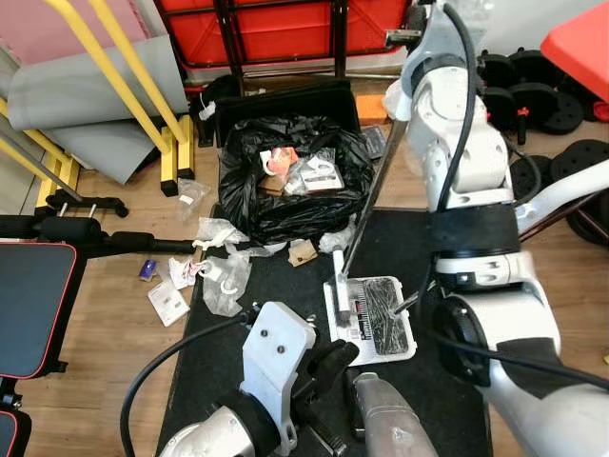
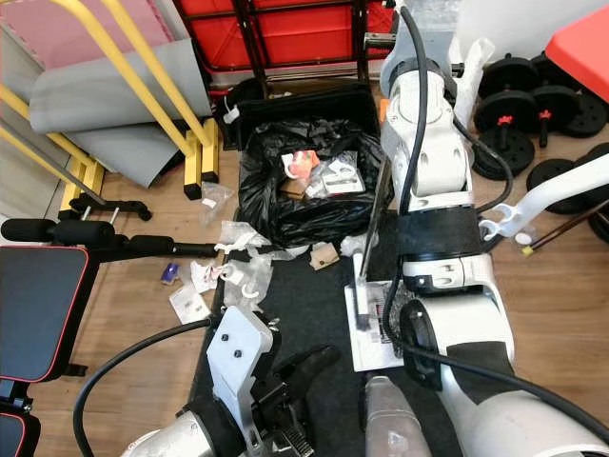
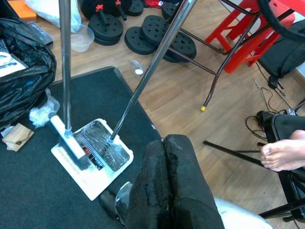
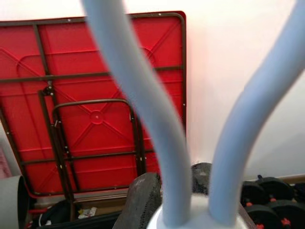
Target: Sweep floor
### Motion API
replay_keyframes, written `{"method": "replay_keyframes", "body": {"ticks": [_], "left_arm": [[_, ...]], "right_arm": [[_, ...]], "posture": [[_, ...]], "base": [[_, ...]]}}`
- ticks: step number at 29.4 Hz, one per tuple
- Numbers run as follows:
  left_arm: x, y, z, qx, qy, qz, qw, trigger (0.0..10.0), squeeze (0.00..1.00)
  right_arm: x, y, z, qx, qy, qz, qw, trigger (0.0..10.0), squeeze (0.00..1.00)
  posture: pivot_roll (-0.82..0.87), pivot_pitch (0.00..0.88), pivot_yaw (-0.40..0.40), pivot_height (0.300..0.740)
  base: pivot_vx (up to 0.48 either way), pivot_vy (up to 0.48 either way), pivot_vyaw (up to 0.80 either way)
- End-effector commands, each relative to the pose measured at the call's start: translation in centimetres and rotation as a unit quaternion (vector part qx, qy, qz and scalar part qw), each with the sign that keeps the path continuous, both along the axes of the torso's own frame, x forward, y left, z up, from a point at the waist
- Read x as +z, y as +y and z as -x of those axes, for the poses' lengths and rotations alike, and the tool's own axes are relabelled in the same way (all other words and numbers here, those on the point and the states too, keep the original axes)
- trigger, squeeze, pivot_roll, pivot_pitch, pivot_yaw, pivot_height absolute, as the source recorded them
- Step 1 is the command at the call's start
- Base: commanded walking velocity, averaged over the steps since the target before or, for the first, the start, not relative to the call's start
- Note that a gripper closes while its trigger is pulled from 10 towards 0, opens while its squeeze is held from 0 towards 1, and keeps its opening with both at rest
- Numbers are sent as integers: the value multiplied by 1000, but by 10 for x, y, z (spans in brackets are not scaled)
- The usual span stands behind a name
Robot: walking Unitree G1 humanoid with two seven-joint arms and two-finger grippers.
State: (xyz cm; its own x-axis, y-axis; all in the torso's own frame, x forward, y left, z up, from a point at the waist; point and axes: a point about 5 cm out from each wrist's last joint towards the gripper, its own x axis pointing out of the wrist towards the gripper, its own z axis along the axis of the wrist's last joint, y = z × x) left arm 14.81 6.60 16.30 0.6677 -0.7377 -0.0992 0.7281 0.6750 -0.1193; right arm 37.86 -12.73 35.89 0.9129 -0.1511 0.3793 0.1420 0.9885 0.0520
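A white dustpan [image 1: 381, 328] lies on the black mat [image 1: 276, 314], with the white broom head [image 1: 340, 300] resting at its edge. The broom's metal pole [image 1: 373, 186] slants up to my raised right gripper [image 1: 419, 33]. That gripper [image 4: 171, 195] is shut around the pale forked top of the handle [image 4: 143, 105], with one black finger [image 4: 140, 200] beside it. A second pole [image 3: 152, 62] rises from the dustpan [image 3: 93, 160]. My left gripper [image 3: 167, 176] is shut and holds nothing; it hovers high above the mat. Crumpled wrappers [image 1: 224, 271] litter the floor.
A black bin bag [image 1: 290, 176] full of rubbish stands beyond the mat. A padded bench [image 1: 33, 305] is at left, a yellow frame [image 1: 143, 86] behind it. Weight plates [image 1: 561, 105] lie at right. A person's bare foot [image 3: 283, 155] and a red stool [image 3: 248, 38] are nearby.
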Motion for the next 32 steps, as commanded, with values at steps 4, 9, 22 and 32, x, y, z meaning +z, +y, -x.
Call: {"method": "replay_keyframes", "body": {"ticks": [4, 9, 22, 32], "left_arm": [[-6, -3, 5, -48, 16, 4, 999, 10000, 0], [-8, -3, 3, -47, 16, 3, 999, 10000, 0], [-12, 21, -26, 57, 21, 43, 997, 10000, 0], [-17, 87, -65, 302, -41, -17, 952, 10000, 0]], "right_arm": [[22, 20, 11, 81, -32, -51, 995, 10000, 0], [23, 29, 14, 151, -12, -106, 983, 10000, 0], [-18, 70, 48, 452, -6, 45, 891, 10000, 0], [-56, 75, 84, 547, -1, 121, 828, 10000, 0]], "posture": [[-163, 346, 17, 740], [-162, 326, 15, 740], [-177, 198, -13, 740], [-180, 116, -33, 740]], "base": [[0, 0, 0], [0, 0, 0], [0, 0, 0], [0, 0, 560]]}}
